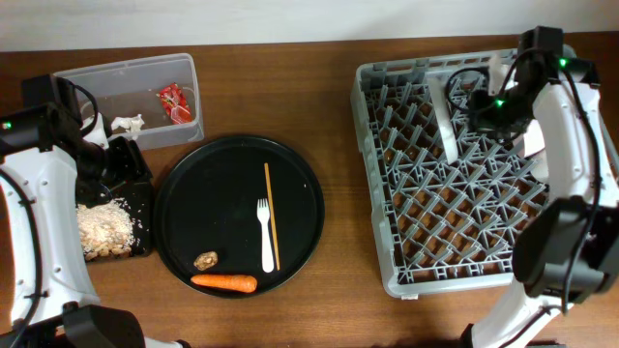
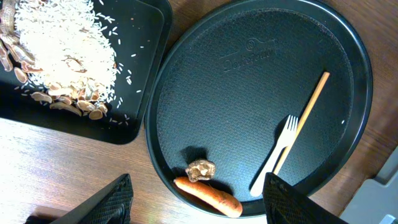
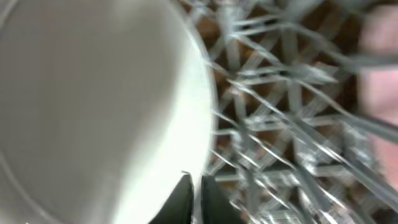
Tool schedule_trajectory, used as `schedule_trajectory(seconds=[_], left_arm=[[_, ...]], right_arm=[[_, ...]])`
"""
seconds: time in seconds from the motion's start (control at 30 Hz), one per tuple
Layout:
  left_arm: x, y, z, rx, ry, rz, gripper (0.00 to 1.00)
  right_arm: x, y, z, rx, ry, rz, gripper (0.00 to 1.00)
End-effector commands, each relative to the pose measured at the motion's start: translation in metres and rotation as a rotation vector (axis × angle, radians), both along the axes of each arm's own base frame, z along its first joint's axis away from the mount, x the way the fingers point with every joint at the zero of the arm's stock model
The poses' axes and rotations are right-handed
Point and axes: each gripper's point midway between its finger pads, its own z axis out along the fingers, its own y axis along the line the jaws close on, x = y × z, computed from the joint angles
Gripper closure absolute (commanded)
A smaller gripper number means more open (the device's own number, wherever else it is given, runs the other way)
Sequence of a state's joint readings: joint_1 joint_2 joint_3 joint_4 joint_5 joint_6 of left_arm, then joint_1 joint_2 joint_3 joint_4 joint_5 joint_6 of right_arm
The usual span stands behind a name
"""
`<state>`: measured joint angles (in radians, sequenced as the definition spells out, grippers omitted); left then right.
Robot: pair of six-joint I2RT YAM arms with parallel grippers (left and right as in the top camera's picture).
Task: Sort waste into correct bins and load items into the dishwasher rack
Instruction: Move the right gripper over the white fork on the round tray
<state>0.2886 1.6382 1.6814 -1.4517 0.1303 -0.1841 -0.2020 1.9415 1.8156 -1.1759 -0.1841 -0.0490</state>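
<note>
Left gripper (image 2: 198,186): jaws released and set wide, nothing between them, touching nothing. In the overhead view it hangs just left of the round tray (image 1: 239,164), over the far end of the black bin (image 1: 142,246). Right gripper (image 3: 194,194): well right of the round tray, inside the rack (image 1: 379,145) near its far edge. In its wrist view the two dark fingertips stand close together with only a thin slit between them, right at the rim of the plate (image 3: 93,93). The view is blurred, so I cannot tell whether they pinch that rim or merely sit against it. The plate stands on edge among the pegs, on the side of the rack nearer the round tray. On the round tray, chopstick (image 1: 271,208) and fork (image 1: 265,237) lie side by side, almost touching, right of centre. The lump (image 1: 205,260) and carrot (image 1: 224,282) lie at the near rim, the lump just beside the carrot. The black bin sits against the round tray's left rim and holds the crumbs (image 1: 104,229) in a heap. The tub (image 1: 87,87) sits beyond and left of the round tray. It holds the wrapper (image 1: 174,101) toward its right end and the paper scrap (image 1: 126,123) at its near wall.
</note>
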Motion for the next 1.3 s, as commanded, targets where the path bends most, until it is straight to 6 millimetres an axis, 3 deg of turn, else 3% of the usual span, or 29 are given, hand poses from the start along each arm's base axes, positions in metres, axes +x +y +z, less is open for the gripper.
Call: schedule_trajectory(seconds=[0.0,0.1,0.23,0.33,0.43,0.5,0.77,0.9,1.0,1.03,1.27], left_arm=[[0.000,0.000,0.004,-0.002,-0.014,0.000,0.28],[0.000,0.000,0.004,-0.003,-0.013,-0.001,0.25],[0.000,0.000,0.003,-0.003,-0.013,-0.001,0.24],[0.000,0.000,0.003,-0.002,-0.012,0.000,0.24],[0.000,0.000,0.003,-0.002,-0.011,-0.001,0.24],[0.000,0.000,0.003,0.000,-0.011,0.000,0.24],[0.000,0.000,0.003,0.001,-0.012,0.000,0.20],[0.001,0.000,0.003,0.001,-0.013,0.000,0.20],[0.001,0.000,0.003,0.001,-0.013,0.000,0.20],[0.001,0.000,0.003,0.001,-0.013,0.000,0.20],[0.001,0.000,0.003,0.001,-0.013,0.000,0.20]], right_arm=[[-0.021,-0.028,0.073,-0.165,-0.134,-0.147,0.76],[-0.042,-0.011,0.102,-0.113,-0.179,-0.121,0.54],[-0.079,0.043,0.118,0.052,-0.136,-0.012,0.53],[-0.091,0.071,0.113,0.069,-0.083,0.062,0.53],[-0.100,0.116,0.106,0.076,-0.045,0.195,0.53],[-0.107,0.157,0.094,0.091,-0.009,0.265,0.52],[-0.122,0.278,0.034,0.114,0.088,0.458,0.49],[-0.130,0.353,-0.015,0.108,0.112,0.585,0.48],[-0.130,0.379,-0.041,0.122,0.134,0.555,0.49],[-0.131,0.393,-0.059,0.126,0.150,0.539,0.49],[-0.128,0.423,-0.106,0.134,0.162,0.529,0.40]])
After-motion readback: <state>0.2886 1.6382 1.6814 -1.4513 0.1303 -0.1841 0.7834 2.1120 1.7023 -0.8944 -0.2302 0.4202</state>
